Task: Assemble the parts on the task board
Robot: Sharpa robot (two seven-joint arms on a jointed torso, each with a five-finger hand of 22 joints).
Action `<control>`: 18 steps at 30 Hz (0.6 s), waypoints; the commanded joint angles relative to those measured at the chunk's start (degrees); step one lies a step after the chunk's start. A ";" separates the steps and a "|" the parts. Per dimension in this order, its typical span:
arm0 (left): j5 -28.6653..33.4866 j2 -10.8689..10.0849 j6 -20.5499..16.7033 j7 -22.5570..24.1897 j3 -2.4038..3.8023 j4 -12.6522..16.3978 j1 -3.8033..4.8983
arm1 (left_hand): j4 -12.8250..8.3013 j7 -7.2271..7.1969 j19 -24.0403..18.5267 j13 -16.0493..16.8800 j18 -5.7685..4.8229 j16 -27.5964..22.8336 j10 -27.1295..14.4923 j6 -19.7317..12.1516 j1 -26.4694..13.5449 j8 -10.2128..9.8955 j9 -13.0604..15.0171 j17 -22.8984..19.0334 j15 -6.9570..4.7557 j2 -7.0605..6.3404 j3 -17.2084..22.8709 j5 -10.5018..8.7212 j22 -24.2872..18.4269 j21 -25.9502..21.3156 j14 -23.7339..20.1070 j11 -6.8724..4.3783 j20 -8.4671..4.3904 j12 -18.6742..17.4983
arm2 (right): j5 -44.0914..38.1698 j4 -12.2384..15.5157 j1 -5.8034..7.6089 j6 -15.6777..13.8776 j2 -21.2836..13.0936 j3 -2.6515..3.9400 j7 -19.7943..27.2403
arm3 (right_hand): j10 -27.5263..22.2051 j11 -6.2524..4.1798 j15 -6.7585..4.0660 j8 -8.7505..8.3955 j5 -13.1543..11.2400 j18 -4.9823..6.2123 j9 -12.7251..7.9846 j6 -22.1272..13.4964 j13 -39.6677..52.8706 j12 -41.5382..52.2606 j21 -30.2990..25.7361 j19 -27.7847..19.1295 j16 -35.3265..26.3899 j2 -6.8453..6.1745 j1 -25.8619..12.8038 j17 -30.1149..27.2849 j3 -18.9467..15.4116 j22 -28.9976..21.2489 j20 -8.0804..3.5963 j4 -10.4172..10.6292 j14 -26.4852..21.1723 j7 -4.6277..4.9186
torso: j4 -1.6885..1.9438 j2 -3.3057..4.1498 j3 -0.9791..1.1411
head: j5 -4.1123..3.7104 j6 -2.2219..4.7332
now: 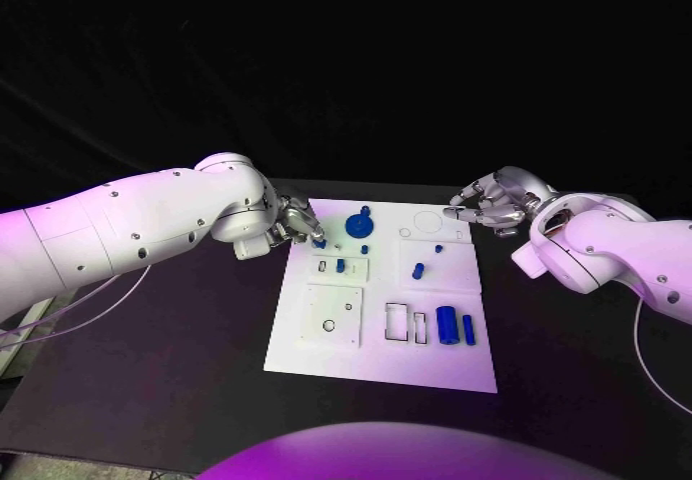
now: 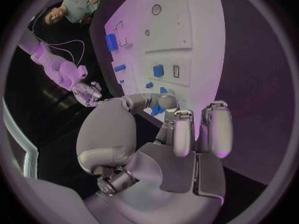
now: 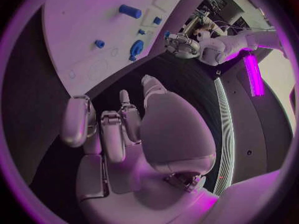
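— Looking at the left hand (image 1: 296, 225): it is at the far left corner of the white board (image 1: 382, 345), fingers curled around a small blue piece (image 2: 157, 110). I judge it already holds this piece.

— And the right hand (image 1: 490, 205)?

— It hovers at the far right corner, fingers half curled, holding nothing. Other blue pieces (image 1: 449, 325) lie near the board's right edge.

— Next move?

— Probably lower it into the nearby slot and let go. The table (image 1: 159, 360) around the board gives free room.

task board (image 1: 378, 345) mid-table | left hand (image 1: 297, 226) at far-left corner, perhaps touching | right hand (image 1: 490, 208) beyond far-right corner
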 commanded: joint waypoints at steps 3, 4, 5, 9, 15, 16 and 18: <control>-4.16 -0.05 -3.04 -1.26 -0.39 1.19 -0.31 | -2.93 -4.03 2.87 0.79 -0.42 0.37 1.55 4.96 -0.66 5.00 12.90 15.10 -0.75 0.20 2.04 0.61 12.73 0.83 5.95 -0.20 -0.69 0.70 | -0.11 -0.02 -0.09 0.99 0.04 0.00 0.40 | -0.16 -0.05 -0.51 0.23 0.45 0.65 0.08 -0.43 1.68 -0.05 -0.33 -0.49 -0.23 -0.04 -0.68 10.08 0.35 1.78 -0.08 0.09 4.78 -0.06 | -0.08 0.05 0.00 | 0.22 -0.04; -4.63 -0.02 -3.16 -1.34 -0.47 1.29 -0.36 | -2.98 -4.10 2.95 0.91 -0.45 0.37 1.96 5.29 -0.86 5.05 12.85 15.10 -0.87 0.18 1.85 0.81 12.78 0.98 5.95 -0.24 -0.80 0.78 | -0.11 -0.02 -0.10 0.99 0.05 0.00 0.41 | -0.16 -0.05 -0.51 0.23 0.45 0.65 0.08 -0.43 1.68 -0.05 -0.33 -0.49 -0.23 -0.04 -0.68 10.08 0.35 1.78 -0.08 0.09 4.78 -0.06 | -0.09 0.06 -0.01 | 0.27 -0.05; -5.14 0.03 -3.29 -1.42 -0.58 1.39 -0.43 | -3.03 -4.16 3.00 1.16 -0.48 0.37 2.37 5.59 -1.03 5.10 12.82 15.10 -0.98 0.14 1.64 1.10 12.82 1.08 5.95 -0.27 -0.89 0.94 | -0.11 -0.02 -0.10 0.99 0.06 0.00 0.42 | -0.16 -0.05 -0.51 0.23 0.45 0.65 0.08 -0.43 1.68 -0.05 -0.33 -0.49 -0.23 -0.04 -0.68 10.08 0.35 1.78 -0.08 0.09 4.78 -0.06 | -0.10 0.09 -0.01 | 0.29 -0.06; -6.83 0.27 -3.83 -1.81 -0.91 1.66 -0.82 | -3.27 -4.33 3.16 1.39 -0.56 0.37 3.15 6.22 -1.25 5.20 12.79 15.10 -1.21 0.04 1.06 1.79 12.93 1.41 5.95 -0.39 -1.12 1.04 | -0.10 -0.02 -0.12 1.00 0.08 0.00 0.45 | -0.17 -0.05 -0.51 0.25 0.57 0.66 0.10 -0.43 1.66 -0.07 -0.35 -0.50 -0.22 0.00 -0.78 10.11 0.37 1.77 -0.08 0.09 4.79 -0.06 | -0.12 0.13 0.00 | 0.36 -0.20; -8.21 0.62 -3.31 -2.18 -1.17 1.96 -1.51 | -3.36 -4.59 3.28 1.53 -0.62 0.37 4.26 7.45 -1.35 5.45 12.95 15.10 -1.53 0.00 -0.44 2.69 13.02 1.65 5.95 -0.54 -1.44 0.99 | -0.09 0.00 -0.14 1.01 0.08 0.00 0.45 | -0.16 -0.05 -0.51 0.27 0.68 0.66 0.10 -0.44 1.67 -0.05 -0.36 -0.49 -0.23 0.04 -0.87 10.10 0.39 1.78 -0.08 0.09 4.79 -0.07 | -0.17 0.21 -0.01 | 0.42 -0.36; -8.29 0.66 -3.20 -2.22 -1.20 1.97 -1.59 | -3.36 -4.61 3.30 1.60 -0.63 0.37 4.35 7.53 -1.34 5.45 12.95 15.10 -1.54 0.01 -0.53 2.70 13.03 1.69 5.95 -0.56 -1.46 1.02 | -0.09 0.00 -0.14 1.01 0.07 0.00 0.45 | -0.16 -0.05 -0.51 0.27 0.68 0.66 0.10 -0.44 1.67 -0.05 -0.36 -0.49 -0.23 0.04 -0.87 10.10 0.39 1.78 -0.08 0.09 4.79 -0.07 | -0.17 0.18 0.02 | 0.38 -0.51; -8.55 0.78 -2.88 -2.32 -1.26 2.00 -1.84 | -3.38 -4.70 3.31 1.74 -0.64 0.37 4.62 7.85 -1.31 5.42 12.94 15.10 -1.58 0.08 -0.89 2.72 13.04 1.72 5.95 -0.62 -1.51 1.06 | -0.09 0.02 -0.14 1.01 0.07 0.00 0.45 | -0.19 -0.05 -0.52 0.28 0.78 0.66 0.11 -0.44 1.63 -0.08 -0.37 -0.50 -0.24 0.06 -0.94 10.07 0.41 1.77 -0.08 0.09 4.78 -0.07 | -0.12 0.18 0.01 | 0.35 -0.62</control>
